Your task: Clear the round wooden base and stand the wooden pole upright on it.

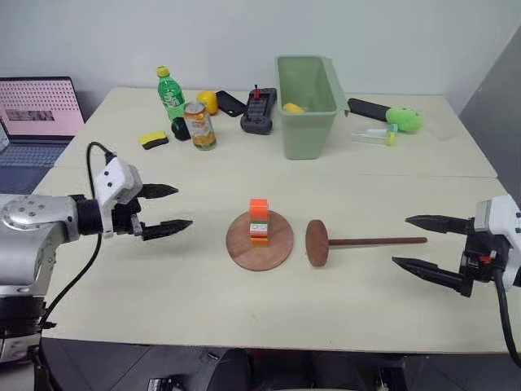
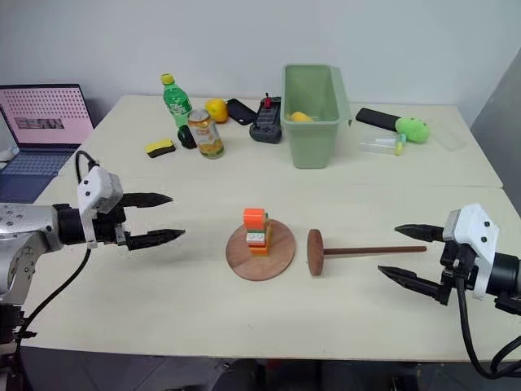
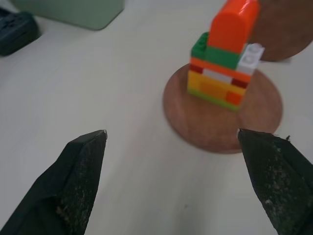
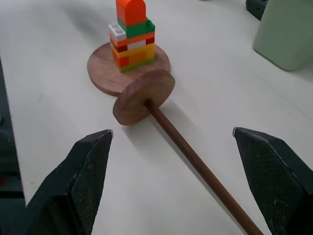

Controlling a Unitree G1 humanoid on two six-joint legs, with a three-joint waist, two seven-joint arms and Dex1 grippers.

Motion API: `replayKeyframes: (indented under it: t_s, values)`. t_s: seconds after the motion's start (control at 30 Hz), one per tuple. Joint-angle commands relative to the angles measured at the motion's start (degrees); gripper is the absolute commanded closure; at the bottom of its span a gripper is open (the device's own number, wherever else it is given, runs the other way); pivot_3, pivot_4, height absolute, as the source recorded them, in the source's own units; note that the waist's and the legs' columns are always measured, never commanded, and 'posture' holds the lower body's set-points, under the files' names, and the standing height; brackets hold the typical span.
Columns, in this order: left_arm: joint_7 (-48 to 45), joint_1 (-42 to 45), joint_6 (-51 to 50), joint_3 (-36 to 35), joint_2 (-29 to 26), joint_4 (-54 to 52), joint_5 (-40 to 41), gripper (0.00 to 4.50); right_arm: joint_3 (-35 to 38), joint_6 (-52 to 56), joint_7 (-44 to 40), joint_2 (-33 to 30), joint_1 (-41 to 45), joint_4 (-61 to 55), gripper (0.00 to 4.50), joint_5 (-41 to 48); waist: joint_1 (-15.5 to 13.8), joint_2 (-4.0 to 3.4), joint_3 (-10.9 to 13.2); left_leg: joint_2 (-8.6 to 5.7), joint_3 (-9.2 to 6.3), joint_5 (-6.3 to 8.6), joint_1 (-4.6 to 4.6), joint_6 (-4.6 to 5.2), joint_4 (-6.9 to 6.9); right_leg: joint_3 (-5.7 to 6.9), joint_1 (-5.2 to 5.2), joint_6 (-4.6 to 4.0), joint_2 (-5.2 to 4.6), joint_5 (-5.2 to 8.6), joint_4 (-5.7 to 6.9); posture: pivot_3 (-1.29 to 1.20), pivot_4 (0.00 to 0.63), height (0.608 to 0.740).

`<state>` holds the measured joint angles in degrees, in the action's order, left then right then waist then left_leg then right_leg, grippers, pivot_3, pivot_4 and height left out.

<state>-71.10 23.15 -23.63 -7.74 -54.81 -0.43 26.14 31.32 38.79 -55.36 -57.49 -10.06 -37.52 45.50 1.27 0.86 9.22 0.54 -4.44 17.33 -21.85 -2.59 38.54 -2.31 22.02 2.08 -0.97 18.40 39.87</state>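
The round wooden base (image 1: pixel 273 248) lies flat at the table's middle, and a small tower of coloured toy bricks (image 1: pixel 259 222) with an orange top stands on it. Just right of it the wooden pole (image 1: pixel 374 241) lies on its side, its end disc (image 1: pixel 317 243) on edge beside the base and its rod pointing right. My left gripper (image 1: pixel 168 210) hovers open to the left of the base, aimed at the brick tower. My right gripper (image 1: pixel 423 241) is open at the right, its fingers well above the table, not touching the rod.
At the back stand a green bin (image 1: pixel 307 104), a green bottle (image 1: pixel 170 94), a drink can (image 1: pixel 199 125), a yellow-black sponge (image 1: pixel 153 140), a black device (image 1: pixel 259 111), and a black and green object (image 1: pixel 391 116). A laptop (image 1: pixel 37 110) sits far left.
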Motion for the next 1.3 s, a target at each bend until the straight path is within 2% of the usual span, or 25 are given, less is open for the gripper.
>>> replayKeyframes:
  t_s: [0.03,0.3,0.7,0.87,1.17,1.2,1.3]
  values:
    - [-0.94,5.63,-1.47,2.48,2.41,-1.31,1.78,0.07,0.38,3.42,3.4,0.08,1.84,-4.61,0.37,5.74,-0.08,0.0,0.0,0.01,-0.02,0.01,-0.04,0.01,0.14,0.0,-0.03,0.0,0.01,0.0,0.02,0.0,0.15,0.74]
    - [-3.39,13.89,1.11,11.01,11.15,3.98,-1.33,0.07,-2.78,7.03,11.41,1.23,5.53,-7.88,0.37,10.98,0.25,0.04,0.02,-0.02,0.02,0.02,-0.04,0.04,0.23,0.01,-0.06,0.0,0.06,0.0,0.02,0.0,0.15,0.74]
    - [-3.41,19.54,6.92,16.49,20.37,14.55,-7.03,0.07,-4.36,7.86,15.67,0.9,8.97,-9.53,0.37,15.98,0.24,0.08,0.05,-0.04,0.0,0.03,-0.05,0.04,0.26,0.0,-0.06,0.0,0.06,0.0,0.03,0.0,0.15,0.74]
    - [-4.32,21.03,8.33,16.81,22.18,17.66,-8.3,0.93,-5.21,7.65,16.69,0.95,9.95,-9.54,0.37,17.18,0.24,0.09,0.05,-0.05,-0.01,0.03,-0.06,0.04,0.26,0.01,-0.06,0.0,0.06,0.0,0.03,0.0,0.15,0.74]
    - [-5.88,21.11,9.36,16.57,22.81,18.6,-9.07,2.89,-5.29,7.27,16.81,0.65,10.3,-9.65,0.37,18.68,0.25,0.08,0.05,-0.04,-0.11,0.03,-0.06,0.04,0.27,0.0,-0.06,0.0,0.06,0.0,0.03,0.0,0.15,0.74]
    - [-5.91,21.05,9.35,16.52,22.83,18.53,-9.08,3.01,-5.31,7.21,16.76,0.62,10.38,-9.62,0.37,18.74,0.24,0.09,0.05,-0.05,-0.11,0.03,-0.06,0.04,0.27,0.0,-0.06,0.0,0.06,0.0,0.02,0.0,0.15,0.74]
    - [-5.58,20.89,8.99,15.69,22.8,18.05,-8.67,3.0,-5.56,6.97,16.3,0.25,11.1,-9.39,0.37,18.7,0.24,0.09,0.05,-0.04,-0.13,0.03,-0.06,0.04,0.27,0.01,-0.06,0.0,0.06,0.0,0.03,0.0,0.15,0.74]
